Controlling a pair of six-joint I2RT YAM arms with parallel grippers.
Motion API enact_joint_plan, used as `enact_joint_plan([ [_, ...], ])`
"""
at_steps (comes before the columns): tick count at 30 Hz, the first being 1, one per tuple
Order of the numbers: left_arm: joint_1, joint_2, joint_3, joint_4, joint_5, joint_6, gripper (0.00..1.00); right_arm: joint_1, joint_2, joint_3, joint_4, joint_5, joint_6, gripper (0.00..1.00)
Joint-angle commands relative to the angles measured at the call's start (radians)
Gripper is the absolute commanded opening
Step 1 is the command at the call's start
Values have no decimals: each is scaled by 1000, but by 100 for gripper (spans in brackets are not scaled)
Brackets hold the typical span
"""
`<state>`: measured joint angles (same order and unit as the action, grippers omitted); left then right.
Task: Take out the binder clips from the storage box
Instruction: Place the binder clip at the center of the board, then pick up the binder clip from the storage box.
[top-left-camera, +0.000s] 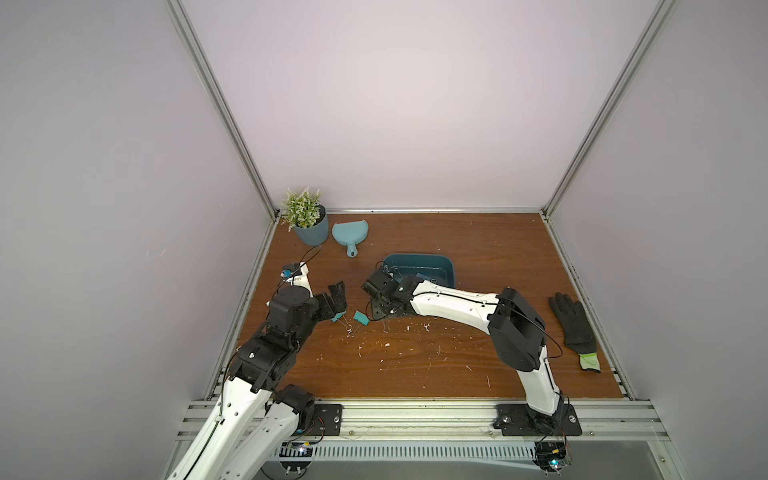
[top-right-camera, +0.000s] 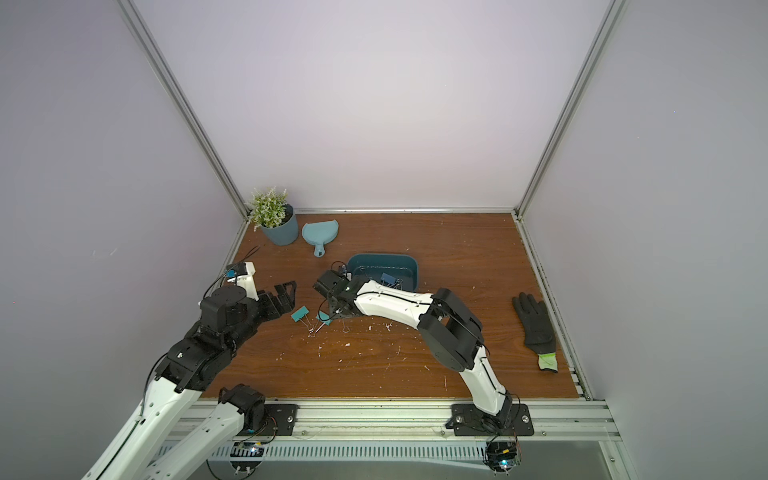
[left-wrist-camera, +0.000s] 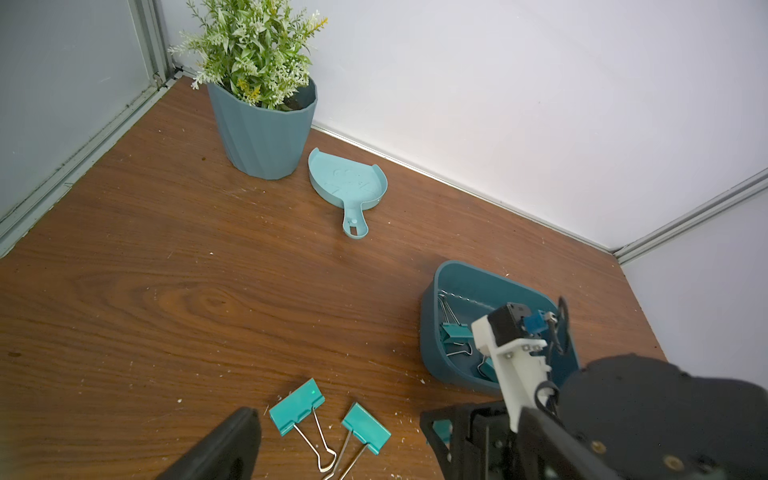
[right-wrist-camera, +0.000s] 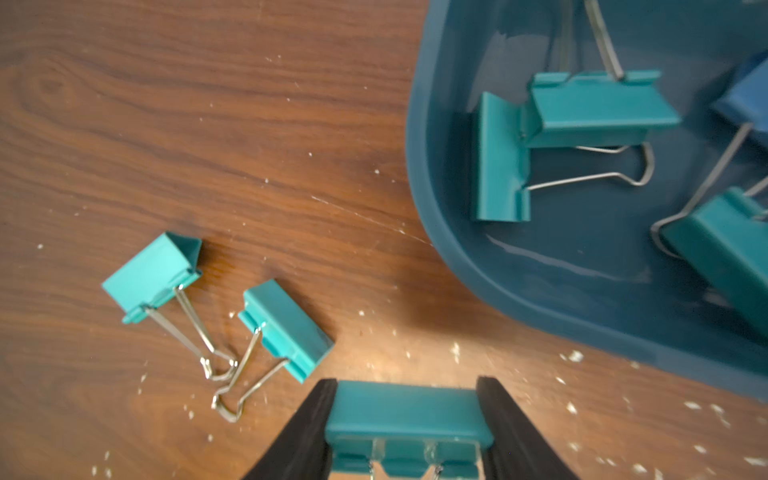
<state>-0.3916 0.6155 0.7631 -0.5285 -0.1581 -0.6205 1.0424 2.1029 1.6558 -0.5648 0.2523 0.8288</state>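
Observation:
My right gripper (right-wrist-camera: 406, 386) is shut on a teal binder clip (right-wrist-camera: 407, 415), its body wedged between the two black fingers, low over the wood just outside the storage box (right-wrist-camera: 457, 270). In both top views that gripper (top-left-camera: 380, 313) sits by the box's (top-left-camera: 419, 266) near-left corner. Two binder clips (right-wrist-camera: 151, 274) (right-wrist-camera: 286, 324) lie on the table with their wire handles crossing. Several more clips (right-wrist-camera: 598, 108), one of them blue (top-right-camera: 387, 277), lie in the box. My left gripper (top-left-camera: 338, 299) stands open and empty beside the two table clips (left-wrist-camera: 296, 405).
A potted plant (top-left-camera: 309, 232) and a light-teal dustpan (top-left-camera: 350, 232) stand at the back left. A black glove (top-left-camera: 573, 324) lies at the right edge. White crumbs (top-left-camera: 415, 328) are scattered over the wooden table in front of the box.

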Motion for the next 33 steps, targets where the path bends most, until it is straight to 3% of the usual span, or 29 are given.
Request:
enact_joint_plan([
  [1,-4,-17,-13,-33,1,9,100,4,36,42,25,-5,27,55],
  [10,-4,-34,-19,-48,2,9,100,5,116,104,19,-13,31,57],
  [17,-4,-32,-24,-50,0,6,100,4,94,125,-17,-4,29,75],
  [26,-5,74,-10,-1,32,-33,100,-29,-84,100,-82,96,-38,83],
  [33,-45,287,43,88,55,-74,92,-134,-248,-50,-63,115,-98,99],
])
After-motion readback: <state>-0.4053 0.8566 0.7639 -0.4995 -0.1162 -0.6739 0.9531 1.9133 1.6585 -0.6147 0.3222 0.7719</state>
